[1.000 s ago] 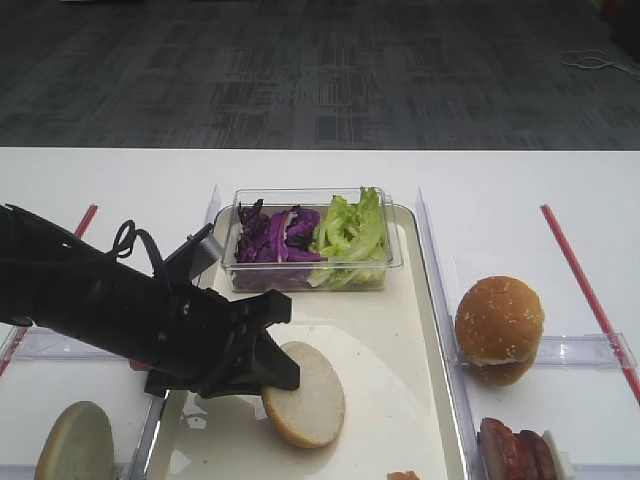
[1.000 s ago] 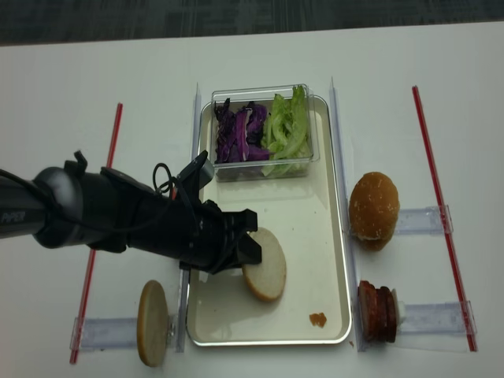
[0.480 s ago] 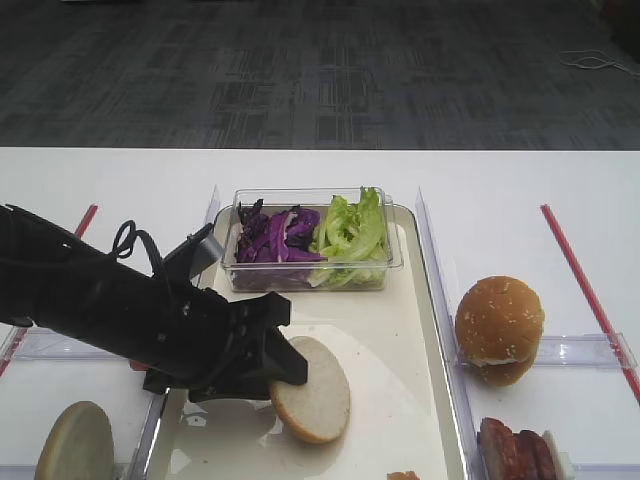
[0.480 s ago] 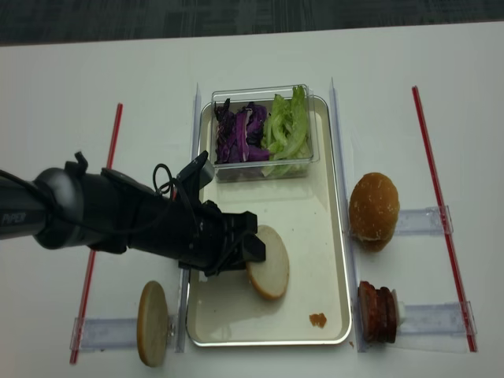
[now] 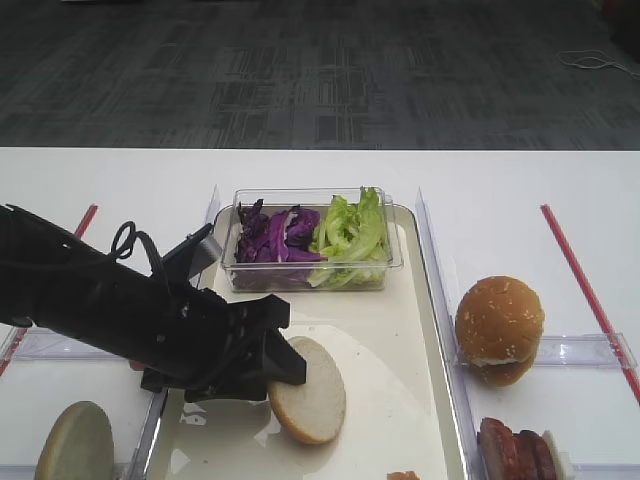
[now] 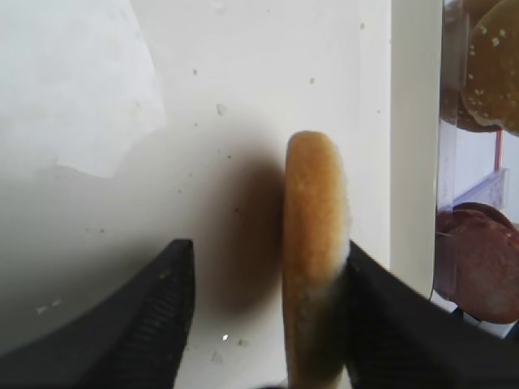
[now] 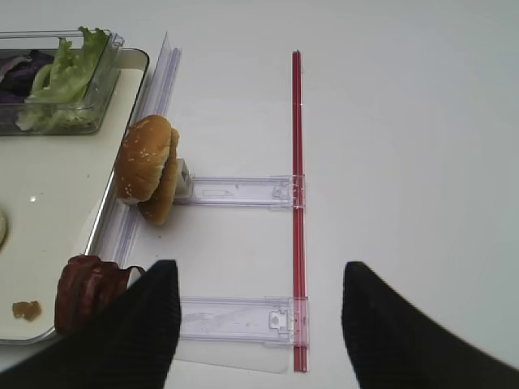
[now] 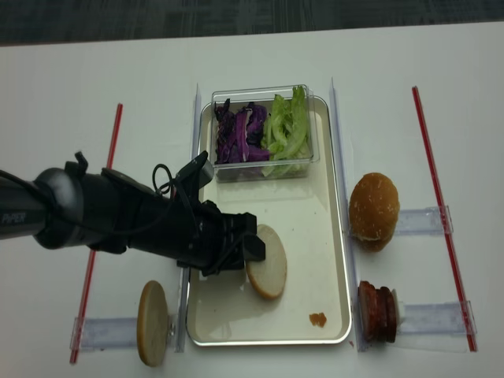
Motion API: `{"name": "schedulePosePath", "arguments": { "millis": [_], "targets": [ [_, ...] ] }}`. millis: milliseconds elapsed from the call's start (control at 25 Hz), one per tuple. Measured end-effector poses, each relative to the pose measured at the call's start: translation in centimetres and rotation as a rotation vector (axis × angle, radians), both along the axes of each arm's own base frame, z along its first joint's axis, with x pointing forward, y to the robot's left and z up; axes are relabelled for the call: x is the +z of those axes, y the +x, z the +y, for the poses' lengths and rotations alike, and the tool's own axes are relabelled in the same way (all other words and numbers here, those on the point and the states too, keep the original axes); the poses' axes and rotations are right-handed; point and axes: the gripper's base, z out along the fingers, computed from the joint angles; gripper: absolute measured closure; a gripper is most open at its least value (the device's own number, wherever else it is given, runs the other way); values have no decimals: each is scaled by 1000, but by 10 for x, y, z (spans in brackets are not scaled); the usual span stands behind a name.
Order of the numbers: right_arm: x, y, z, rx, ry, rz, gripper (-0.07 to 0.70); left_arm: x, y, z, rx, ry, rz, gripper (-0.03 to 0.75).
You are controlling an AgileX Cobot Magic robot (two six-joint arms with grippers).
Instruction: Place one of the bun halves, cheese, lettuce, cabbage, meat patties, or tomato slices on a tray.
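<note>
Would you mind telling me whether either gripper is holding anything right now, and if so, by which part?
Nothing is held: the left gripper stands open around the bun half, and the right gripper is open and empty.

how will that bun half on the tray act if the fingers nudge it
The bun half looks thin and bready, so probably light and a bit squashy. In the left wrist view it appears edge-up between the open left gripper fingers, so it may flop flat. The tray looks glossy, so it could slide.

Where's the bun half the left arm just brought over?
In the high view, the bun half lies on the tray, left of centre near its front, at the left gripper, with the clear salad box behind it.
</note>
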Motion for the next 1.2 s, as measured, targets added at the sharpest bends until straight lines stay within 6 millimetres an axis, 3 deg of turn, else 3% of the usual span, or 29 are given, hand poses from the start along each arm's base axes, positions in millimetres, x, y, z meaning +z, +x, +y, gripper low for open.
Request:
{"name": "schedulePosePath", "arguments": {
  "millis": [880,1200],
  "targets": [
    [0,0,0,0,0,0,178,-5,-1,5,-37,91,-7,356],
    [0,0,0,0,0,0,178,19,15,-5,-162,136,7,356]
  ]
}}
